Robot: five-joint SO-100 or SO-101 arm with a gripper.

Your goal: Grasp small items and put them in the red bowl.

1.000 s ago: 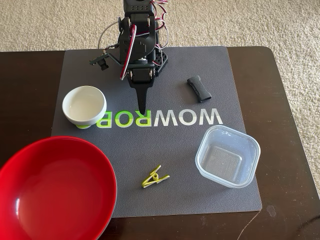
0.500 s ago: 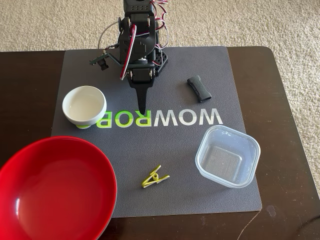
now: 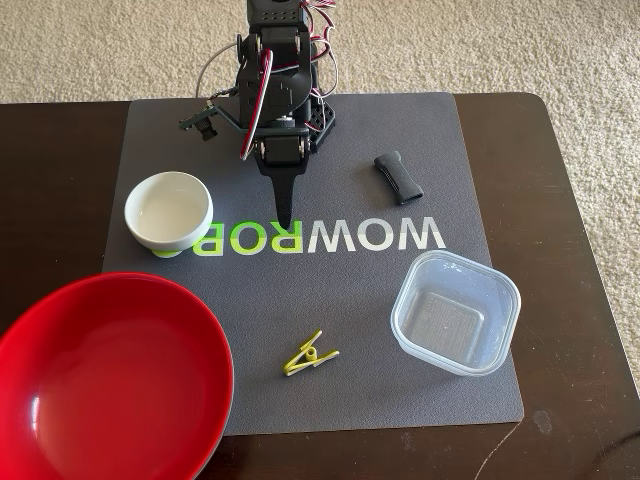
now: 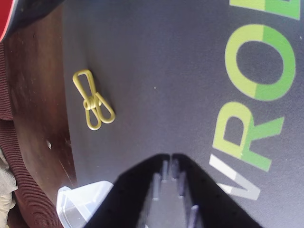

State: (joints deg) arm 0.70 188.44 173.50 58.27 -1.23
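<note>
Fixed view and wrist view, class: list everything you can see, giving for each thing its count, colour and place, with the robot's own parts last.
Red bowl: one, glossy red, lower left of the fixed view, partly on the mat.
White bowl: one, white, left side of the mat.
Clothespin: one, yellow-green, lower middle of the mat.
Black clip: one, black, upper right of the mat.
Plastic container: one, clear, empty, lower right of the mat.
Mat: one, grey with white and green letters, on the table.
Table: one, dark brown, on beige carpet.
Arm: one, black, top of the mat.
Gripper: one, black, shut, above the lettering.
</note>
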